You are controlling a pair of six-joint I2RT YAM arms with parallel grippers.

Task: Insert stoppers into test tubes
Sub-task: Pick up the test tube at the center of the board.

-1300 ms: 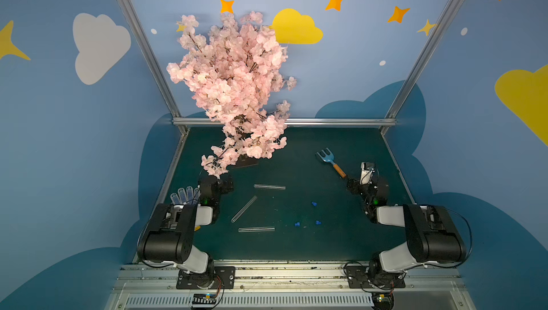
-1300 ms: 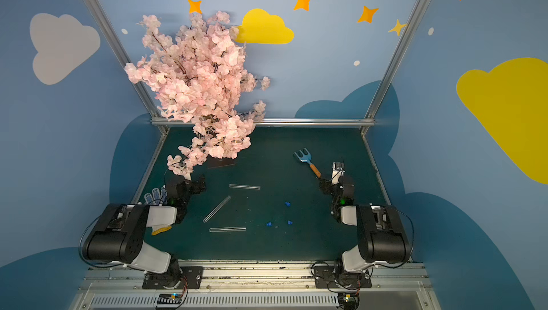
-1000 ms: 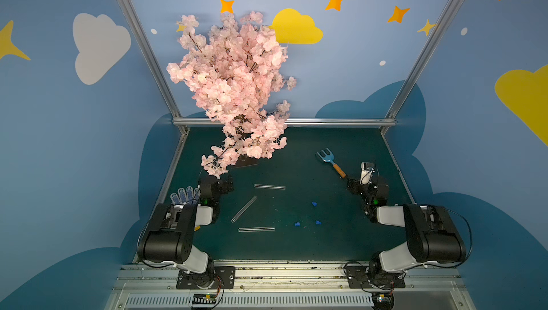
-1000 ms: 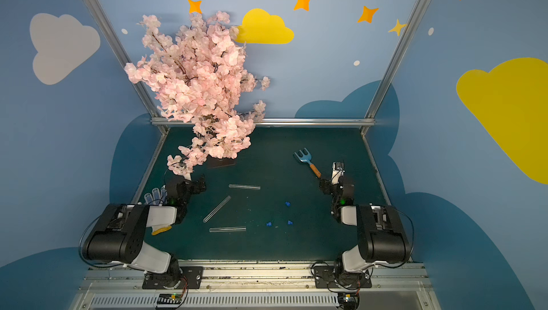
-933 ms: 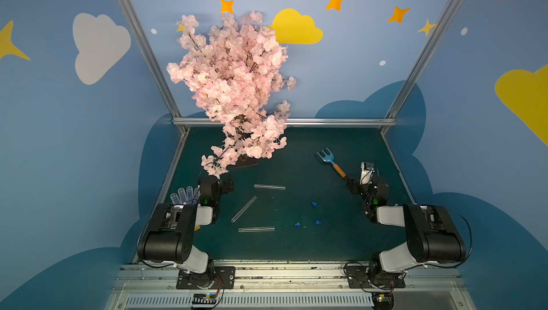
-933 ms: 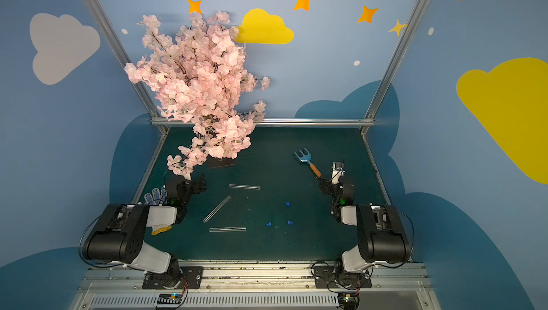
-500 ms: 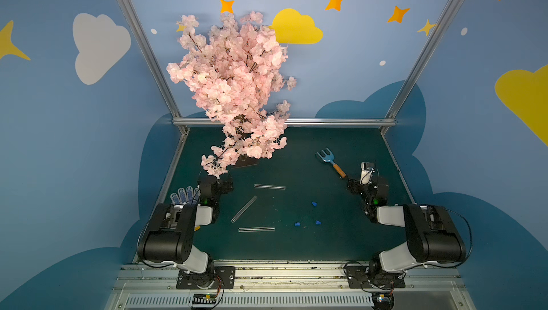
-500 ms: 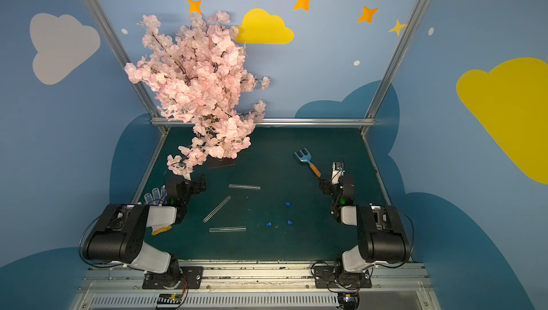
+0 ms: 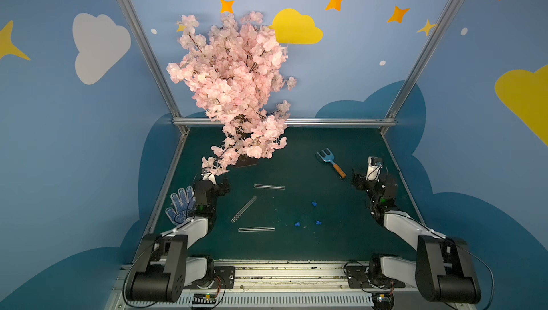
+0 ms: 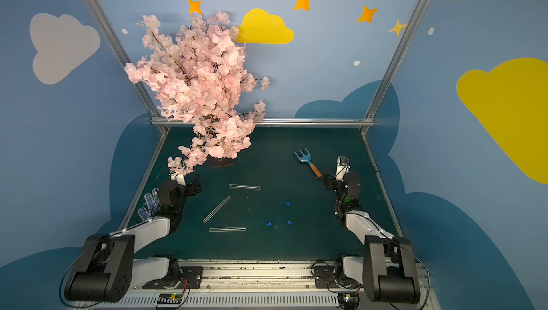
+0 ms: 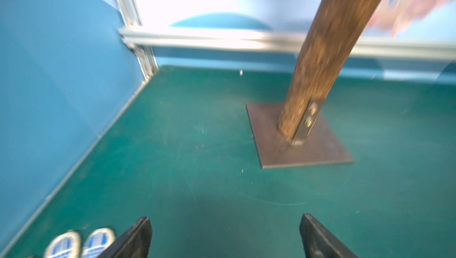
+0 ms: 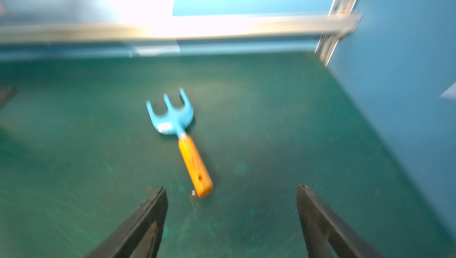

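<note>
Both spread wide, empty: left claw (image 11: 225, 217) well apart from the blue-pronged, orange-handled toy rake (image 9: 331, 163), right claw (image 12: 232, 189) just beside it. Three tiny blue plastic stoppers (image 9: 314, 203) lie well in front of the rake, and three slim clear test tubes (image 9: 269, 187) lie to their left. Risks: round tubes roll when nudged; stoppers squirt from the pinch.

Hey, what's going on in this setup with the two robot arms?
Nothing is being handled right now. Three clear test tubes lie loose on the green mat, and three small blue stoppers lie apart from them, none inserted. Both arms sit back at the sides with empty, open jaws: the left end effector points toward the base of the blossom tree, the right end effector toward a toy rake.
</note>
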